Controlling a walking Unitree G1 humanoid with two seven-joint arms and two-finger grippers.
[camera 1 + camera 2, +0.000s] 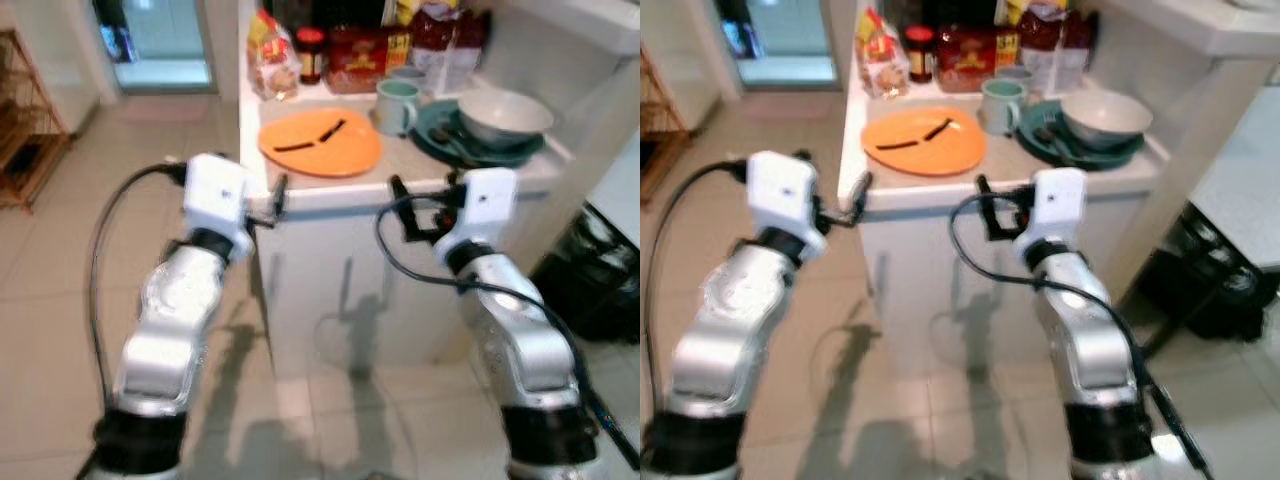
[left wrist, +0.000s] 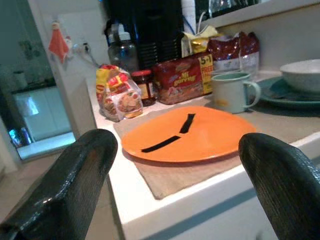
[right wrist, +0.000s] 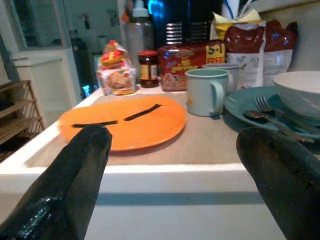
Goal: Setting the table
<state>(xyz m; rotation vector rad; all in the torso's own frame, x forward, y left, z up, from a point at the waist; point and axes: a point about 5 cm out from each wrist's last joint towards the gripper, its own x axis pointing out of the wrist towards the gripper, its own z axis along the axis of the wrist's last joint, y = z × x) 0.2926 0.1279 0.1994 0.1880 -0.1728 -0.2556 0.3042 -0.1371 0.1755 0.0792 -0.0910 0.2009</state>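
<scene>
Left claw [image 1: 280,195] spread at counter edge [image 1: 330,195] | right claw [image 1: 425,205] spread, alongside

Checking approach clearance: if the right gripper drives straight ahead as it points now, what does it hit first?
Probably the white counter edge, which sits level with the open right gripper. If it clears that, the pale green mug and the round orange plate lie beyond. Depth is unclear.

A home kitchen. A white bench [image 1: 430,185] carries an orange plate [image 1: 320,142], a pale green mug [image 1: 396,106], a bowl [image 1: 504,117] on a teal plate [image 1: 440,130], and at the far edge packets of food [image 2: 182,79], a jar [image 2: 142,86] and a bottle [image 3: 138,40]. The floor [image 1: 60,270] is tiled, and a wooden rack [image 1: 25,130] stands at the far left.
</scene>
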